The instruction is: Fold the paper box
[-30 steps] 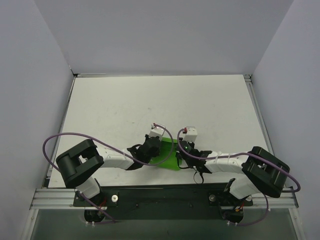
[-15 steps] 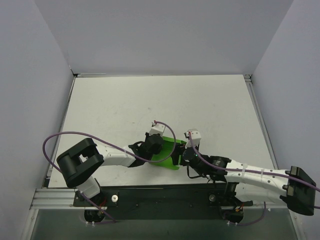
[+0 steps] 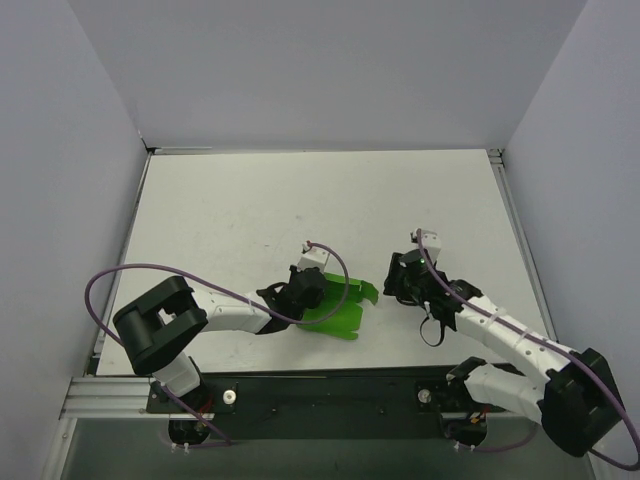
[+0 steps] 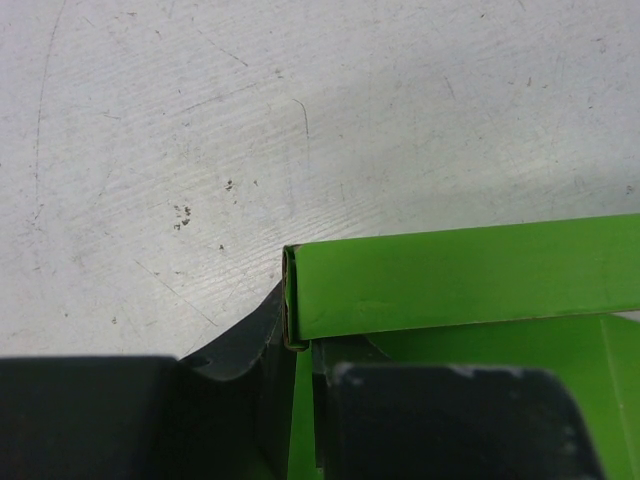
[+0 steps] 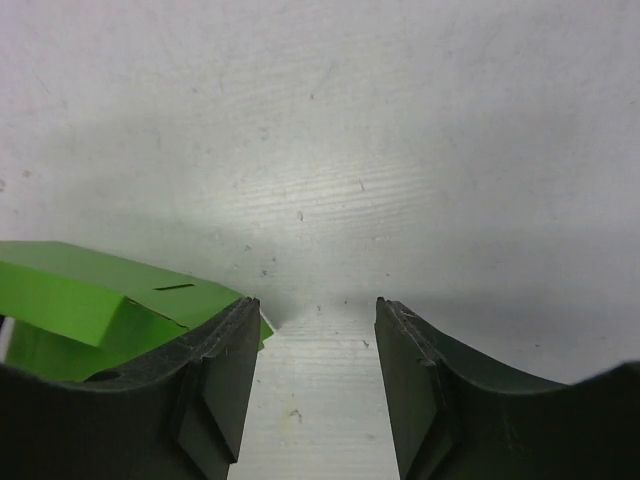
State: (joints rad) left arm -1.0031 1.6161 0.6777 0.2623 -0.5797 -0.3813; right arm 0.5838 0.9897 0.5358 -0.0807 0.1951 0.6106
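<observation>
The paper box (image 3: 342,308), bright green thin card, lies partly flat near the table's front edge, with a flap curling up on its right side. My left gripper (image 3: 310,296) is shut on the box's left edge. In the left wrist view the doubled green edge (image 4: 292,300) sits pinched between the dark fingers (image 4: 240,350). My right gripper (image 3: 397,279) stands open a little to the right of the box and apart from it. In the right wrist view only bare table shows between its fingers (image 5: 225,370), and the box (image 5: 90,295) lies off to the left.
The white tabletop (image 3: 300,200) runs to grey walls at the back and both sides. A purple cable (image 3: 130,275) loops over the left arm. The arm bases sit on a black rail (image 3: 330,390) at the near edge.
My right gripper has opened, let go of the box and swung away to the right. The box's right flap has sprung up. The left gripper keeps its hold.
</observation>
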